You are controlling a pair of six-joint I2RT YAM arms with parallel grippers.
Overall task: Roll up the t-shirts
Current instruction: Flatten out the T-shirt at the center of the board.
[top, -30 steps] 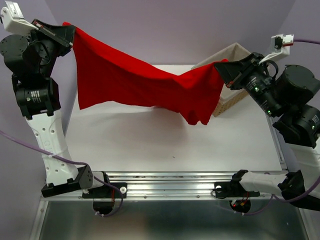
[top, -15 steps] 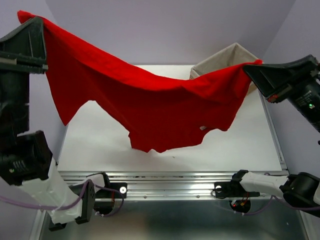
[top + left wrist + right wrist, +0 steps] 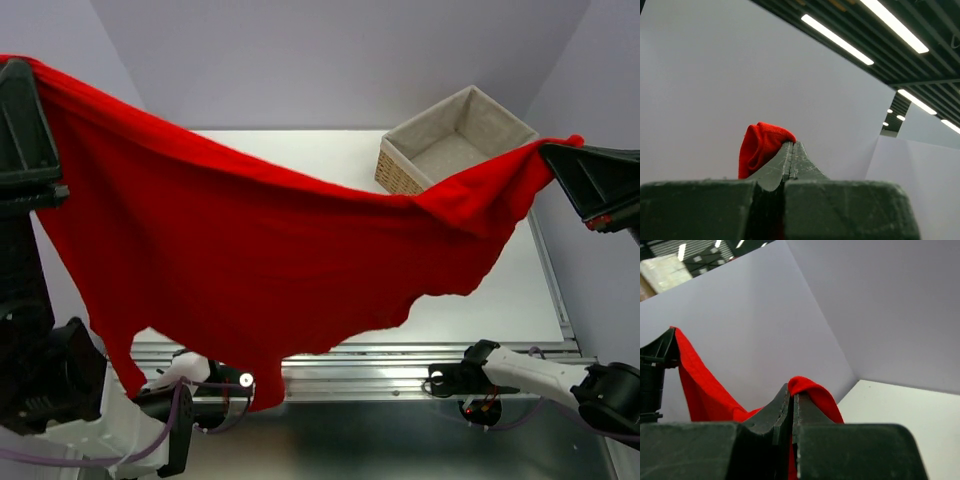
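The left claw (image 3: 12, 66) and right claw (image 3: 549, 151) have risen and moved wider apart, hoisting the bright red thin-cloth t-shirt (image 3: 230, 250) so it screens less of the lined rectangular wicker basket (image 3: 400, 176) and its hem droops past the near edge of the white surface (image 3: 505, 295).

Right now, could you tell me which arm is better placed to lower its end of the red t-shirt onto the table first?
Probably right: the right gripper pinches the t-shirt seemingly nearer the table; the left gripper looms larger, likely higher.
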